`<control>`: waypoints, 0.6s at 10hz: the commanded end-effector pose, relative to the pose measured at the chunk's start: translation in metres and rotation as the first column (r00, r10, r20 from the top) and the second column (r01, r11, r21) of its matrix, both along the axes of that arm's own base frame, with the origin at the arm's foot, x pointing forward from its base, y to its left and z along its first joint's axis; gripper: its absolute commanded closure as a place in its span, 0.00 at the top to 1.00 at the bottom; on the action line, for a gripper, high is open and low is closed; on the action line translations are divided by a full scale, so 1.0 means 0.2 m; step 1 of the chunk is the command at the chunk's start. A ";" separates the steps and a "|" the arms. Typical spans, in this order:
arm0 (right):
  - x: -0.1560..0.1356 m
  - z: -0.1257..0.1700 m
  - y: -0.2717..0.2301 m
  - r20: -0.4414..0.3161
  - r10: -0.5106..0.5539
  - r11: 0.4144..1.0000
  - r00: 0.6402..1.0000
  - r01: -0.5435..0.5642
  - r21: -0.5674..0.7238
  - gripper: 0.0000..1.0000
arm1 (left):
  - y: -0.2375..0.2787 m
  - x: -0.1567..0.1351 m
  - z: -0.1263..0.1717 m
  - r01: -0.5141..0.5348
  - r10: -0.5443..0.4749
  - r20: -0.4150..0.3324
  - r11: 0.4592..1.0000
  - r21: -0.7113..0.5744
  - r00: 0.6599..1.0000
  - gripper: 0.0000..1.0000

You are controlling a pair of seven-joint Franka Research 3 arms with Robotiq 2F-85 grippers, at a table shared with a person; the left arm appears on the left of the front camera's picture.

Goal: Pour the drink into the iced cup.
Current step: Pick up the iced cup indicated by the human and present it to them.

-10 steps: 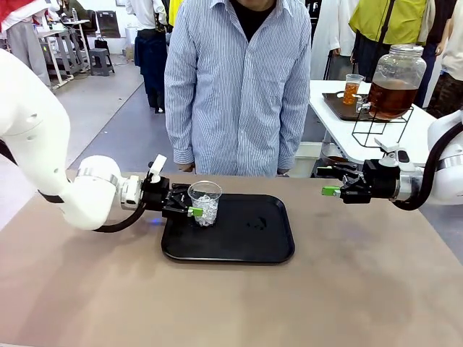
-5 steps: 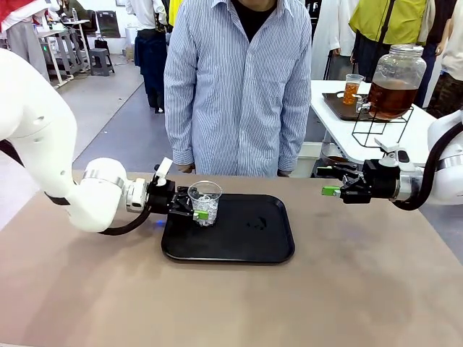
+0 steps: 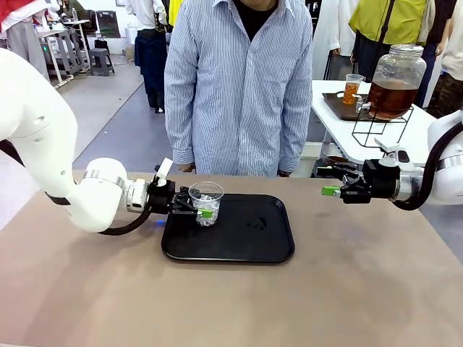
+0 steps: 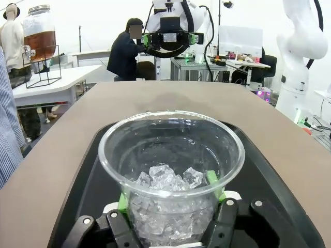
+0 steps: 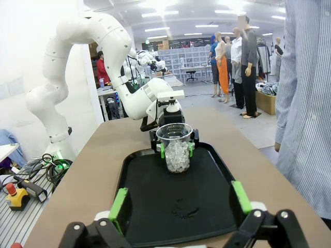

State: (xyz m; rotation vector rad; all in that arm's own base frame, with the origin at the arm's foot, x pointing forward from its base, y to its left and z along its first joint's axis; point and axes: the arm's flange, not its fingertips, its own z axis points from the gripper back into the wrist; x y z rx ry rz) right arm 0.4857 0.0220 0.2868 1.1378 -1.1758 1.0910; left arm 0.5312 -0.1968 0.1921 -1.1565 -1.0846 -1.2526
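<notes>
1. Left gripper (image 3: pixel 202 212) is closed on the iced cup (image 3: pixel 206 203); in the left wrist view its 2 green pads (image 4: pixel 122 202) press on opposite sides of the cup wall, low down, and the jaws reach in from the side.
2. The iced cup is clear plastic and upright. Ice pieces (image 4: pixel 164 178) fill its lower part and no liquid is visible in it.
3. The cup is over the far-left part of the black tray (image 3: pixel 228 254). I cannot tell if its base touches the tray.
4. The tray lies in the middle of the brown table (image 3: pixel 362 289), nearer to the far edge.
5. The right gripper (image 3: pixel 330 191) hangs open above the right side of the table, well apart from the tray. Its jaws are wide and point toward the cup, and nothing is between them.
6. A person (image 3: pixel 239 94) in a striped blue shirt stands at the far edge of the table, just behind the tray.
7. The drink (image 3: pixel 391 98) is amber-brown and sits in a big glass jar (image 3: pixel 396 61) on a wire stand (image 3: pixel 362 130). The stand is on a white table (image 3: pixel 340 134) behind and to the right.
8. Just beside the jar, a small clear cup (image 3: pixel 352 88) holds liquid of a similar colour.
</notes>
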 end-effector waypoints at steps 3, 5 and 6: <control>0.01 0.01 0.01 0.006 0.003 1.000 1.000 -0.003 -0.003 1.00 | -0.01 -0.04 0.07 -0.030 0.031 0.044 0.999 -0.025 0.999 0.66; 0.01 0.01 0.01 0.006 0.003 1.000 1.000 -0.003 -0.003 1.00 | 0.00 -0.05 0.22 -0.042 0.043 0.054 0.999 -0.035 0.998 0.66; 0.01 0.01 0.01 0.006 0.003 1.000 1.000 -0.003 -0.003 1.00 | -0.01 -0.03 0.32 -0.047 0.048 0.053 0.999 -0.021 0.997 0.66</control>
